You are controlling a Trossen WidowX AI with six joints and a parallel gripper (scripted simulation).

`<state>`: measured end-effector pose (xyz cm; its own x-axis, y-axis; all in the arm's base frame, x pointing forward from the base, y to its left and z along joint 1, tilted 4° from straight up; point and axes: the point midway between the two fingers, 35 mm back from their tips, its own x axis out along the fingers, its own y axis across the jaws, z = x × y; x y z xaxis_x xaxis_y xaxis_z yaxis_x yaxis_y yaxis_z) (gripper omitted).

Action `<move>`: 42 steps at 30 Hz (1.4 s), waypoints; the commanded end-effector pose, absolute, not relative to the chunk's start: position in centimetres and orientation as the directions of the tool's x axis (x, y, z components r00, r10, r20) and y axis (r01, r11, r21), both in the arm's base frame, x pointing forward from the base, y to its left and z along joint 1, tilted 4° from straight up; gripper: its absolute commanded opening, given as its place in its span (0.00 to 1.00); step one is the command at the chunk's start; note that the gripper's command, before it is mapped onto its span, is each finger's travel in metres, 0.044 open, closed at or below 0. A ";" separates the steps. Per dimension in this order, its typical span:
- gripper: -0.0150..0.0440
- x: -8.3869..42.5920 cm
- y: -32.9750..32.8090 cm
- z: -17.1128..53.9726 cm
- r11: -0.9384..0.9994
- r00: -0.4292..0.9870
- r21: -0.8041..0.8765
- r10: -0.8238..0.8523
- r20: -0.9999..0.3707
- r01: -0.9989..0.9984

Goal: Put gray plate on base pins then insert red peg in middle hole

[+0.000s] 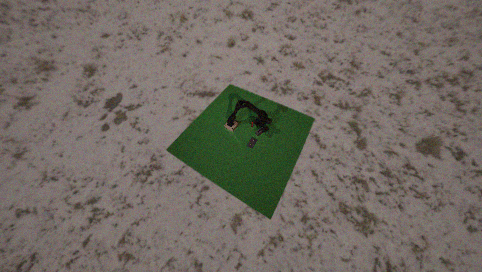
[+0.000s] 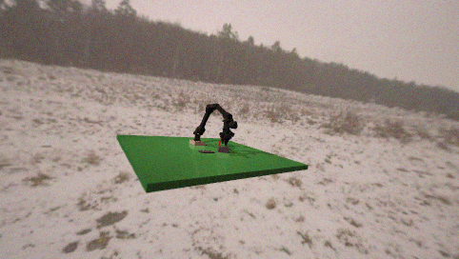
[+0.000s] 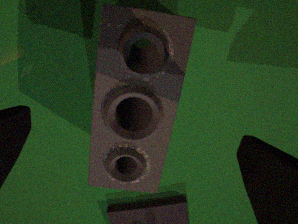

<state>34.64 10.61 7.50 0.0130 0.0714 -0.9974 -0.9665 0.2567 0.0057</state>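
Observation:
The gray plate (image 1: 262, 130) (image 2: 223, 149) (image 3: 137, 82) lies between the spread fingers in the wrist view, its three holes facing the camera. My gripper (image 3: 138, 132) (image 2: 226, 143) is open and empty, low above the plate and pointing down, with one finger off each long side. The base (image 1: 252, 142) (image 2: 207, 151) (image 3: 170, 214) lies apart from the plate; only one end shows at the bottom of the wrist view, and its pins cannot be made out clearly there. The red peg (image 1: 252, 124) (image 2: 219, 143) stands upright beside the plate and is outside the wrist view.
The green mat (image 1: 240, 165) (image 2: 190, 169) carries everything. The arm's light mount (image 1: 230, 126) (image 2: 192, 142) stands near the mat's back part, and the arm arches from it over to the plate. The arm's shadow falls across the far end of the plate.

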 end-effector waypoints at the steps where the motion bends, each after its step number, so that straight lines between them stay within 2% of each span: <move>1: 1.00 34.5 10.6 6.7 0.261 0.012 0.006 0.067 -0.998 -0.965; 37: 1.00 34.5 10.9 1.2 0.261 0.011 0.006 0.067 -0.998 -0.965; 42: 0.78 34.5 10.9 1.2 0.261 0.011 0.006 0.067 -0.998 -0.965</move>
